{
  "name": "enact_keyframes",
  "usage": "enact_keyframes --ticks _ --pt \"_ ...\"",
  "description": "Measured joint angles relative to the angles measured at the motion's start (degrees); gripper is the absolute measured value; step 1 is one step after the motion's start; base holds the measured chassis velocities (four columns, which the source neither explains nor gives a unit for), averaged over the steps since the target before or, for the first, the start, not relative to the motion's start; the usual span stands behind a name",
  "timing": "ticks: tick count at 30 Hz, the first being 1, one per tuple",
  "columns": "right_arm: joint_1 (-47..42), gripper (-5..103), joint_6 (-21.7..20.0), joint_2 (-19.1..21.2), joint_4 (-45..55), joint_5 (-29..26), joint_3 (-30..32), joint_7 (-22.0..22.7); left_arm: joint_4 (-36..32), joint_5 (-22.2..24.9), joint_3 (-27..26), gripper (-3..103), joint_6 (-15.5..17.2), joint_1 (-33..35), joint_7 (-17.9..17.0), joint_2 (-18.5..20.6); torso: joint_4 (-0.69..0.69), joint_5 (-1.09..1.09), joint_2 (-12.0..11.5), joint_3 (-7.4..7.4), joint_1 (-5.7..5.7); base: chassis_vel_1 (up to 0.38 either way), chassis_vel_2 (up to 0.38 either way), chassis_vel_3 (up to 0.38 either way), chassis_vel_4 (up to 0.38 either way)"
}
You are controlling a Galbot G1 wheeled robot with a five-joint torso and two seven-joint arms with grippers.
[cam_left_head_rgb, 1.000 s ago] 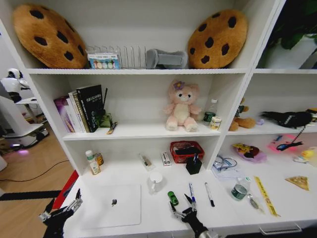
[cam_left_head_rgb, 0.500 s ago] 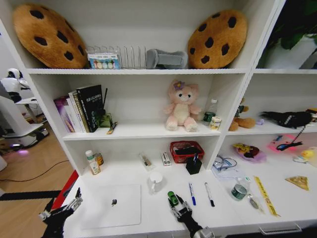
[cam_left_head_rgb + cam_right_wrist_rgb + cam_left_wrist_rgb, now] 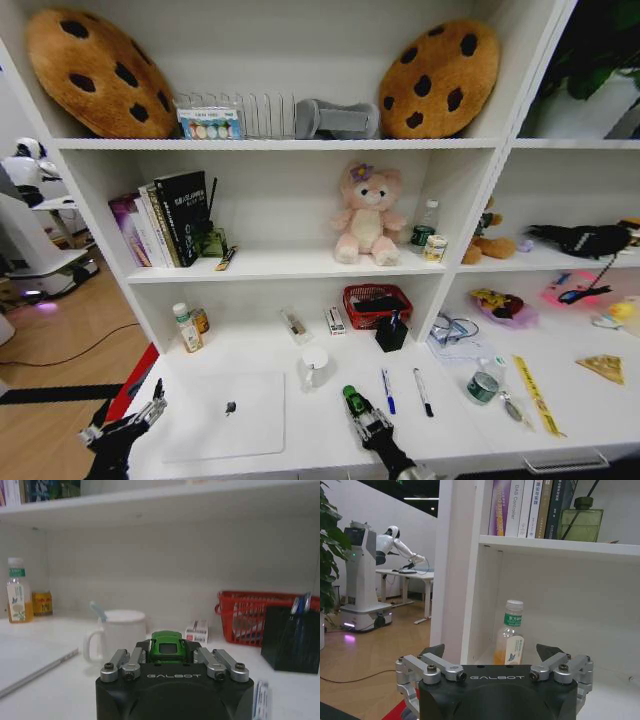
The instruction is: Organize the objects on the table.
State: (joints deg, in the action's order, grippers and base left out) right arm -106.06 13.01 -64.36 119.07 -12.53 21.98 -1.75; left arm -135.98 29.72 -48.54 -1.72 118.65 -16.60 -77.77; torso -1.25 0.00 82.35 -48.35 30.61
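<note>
Shelving backs the white table, so clutter sits within reach. Silver laptop lies near-left, beside the idle left gripper, fingers apart. Near centre, the right gripper pinches the green toy car, seemingly for lifting.

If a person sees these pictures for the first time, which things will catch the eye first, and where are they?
Two big cookie cushions, one at the left and one at the right, lean on the top shelf, with a pink plush sitting on the shelf below. On the desk, the right end effector is closed around a green toy car near the front edge, beside the cup and laptop.
</note>
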Motion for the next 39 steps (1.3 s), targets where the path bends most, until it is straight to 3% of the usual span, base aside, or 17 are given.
enact_keyframes --ticks 5,8,9,12,13,16,19,25,26,30,32,35,39 --pt "-3.7 36 -2.3 2.5 9.6 -1.8 4.6 2.3 0.3 -0.4 0.5 100 -0.6 0.0 0.2 -0.1 0.0 0.0 0.0 0.0 0.0 0.0 0.0 0.0 0.0" --pt "-3.4 36 -6.0 5.8 18.1 -8.6 7.8 4.1 0.3 -1.3 1.3 100 -1.5 0.2 1.1 -0.7 0.0 0.0 0.0 0.0 0.0 0.0 0.0 0.0 0.0" --pt "-3.4 36 -6.0 5.8 18.1 -8.6 7.8 4.1 0.3 -1.3 1.3 100 -1.5 0.2 1.1 -0.7 0.0 0.0 0.0 0.0 0.0 0.0 0.0 0.0 0.0" --pt "1.8 36 -11.3 9.6 23.6 -17.1 9.0 6.0 -0.3 -2.0 1.4 100 -2.2 0.8 2.0 -0.2 0.01 0.0 0.0 0.0 0.0 0.0 0.0 0.0 0.0" --pt "1.8 36 -11.3 9.6 23.6 -17.1 9.0 6.0 -0.3 -2.0 1.4 100 -2.2 0.8 2.0 -0.2 0.01 0.0 0.0 0.0 0.0 0.0 0.0 0.0 0.0" --pt "11.6 36 -16.8 15.0 24.9 -27.0 9.1 8.6 -1.3 -2.9 0.8 100 -2.9 1.4 3.5 2.2 0.03 0.02 0.0 0.0 0.0 0.0 0.0 0.0 0.0" --pt "14.8 36 -17.8 16.7 24.9 -29.5 8.5 9.0 -1.5 -3.5 0.6 100 -3.1 1.4 3.9 3.0 0.01 0.01 0.0 0.0 0.0 0.0 0.0 0.0 0.0" --pt "32.4 36 -20.1 22.1 17.7 -39.6 3.6 10.8 -1.6 -6.9 0.9 100 -3.1 0.8 5.3 7.0 -0.02 0.02 0.0 -0.01 0.0 0.0 0.0 0.0 0.0" --pt "32.4 36 -20.1 22.1 17.7 -39.6 3.6 10.8 -1.6 -6.9 0.9 100 -3.1 0.8 5.3 7.0 -0.02 0.02 0.0 -0.01 0.0 0.0 0.0 0.0 0.0" --pt "46.1 36 -21.4 24.1 12.5 -45.2 -2.7 11.5 -1.7 -7.9 2.0 100 -1.9 -0.3 5.1 7.3 0.02 -0.02 0.0 -0.01 0.01 0.0 0.0 0.0 0.0" --pt "49.2 36 -21.6 24.2 11.2 -46.0 -5.0 11.6 -1.9 -8.0 2.3 100 -1.6 -0.4 5.0 7.1 0.02 -0.01 0.0 -0.01 0.01 0.0 0.0 0.0 0.0" --pt "59.3 36 -22.3 23.1 6.3 -47.1 -14.5 11.6 -2.0 -8.7 2.8 100 -1.3 -0.4 4.8 5.9 0.0 -0.01 0.0 -0.01 0.01 0.0 0.0 0.0 0.0" --pt "65.6 36 -22.5 21.4 2.9 -47.2 -20.3 11.6 -2.0 -8.8 2.7 100 -1.3 -0.1 4.8 5.3 0.01 0.0 0.0 -0.01 0.0 0.0 0.0 0.0 0.0"
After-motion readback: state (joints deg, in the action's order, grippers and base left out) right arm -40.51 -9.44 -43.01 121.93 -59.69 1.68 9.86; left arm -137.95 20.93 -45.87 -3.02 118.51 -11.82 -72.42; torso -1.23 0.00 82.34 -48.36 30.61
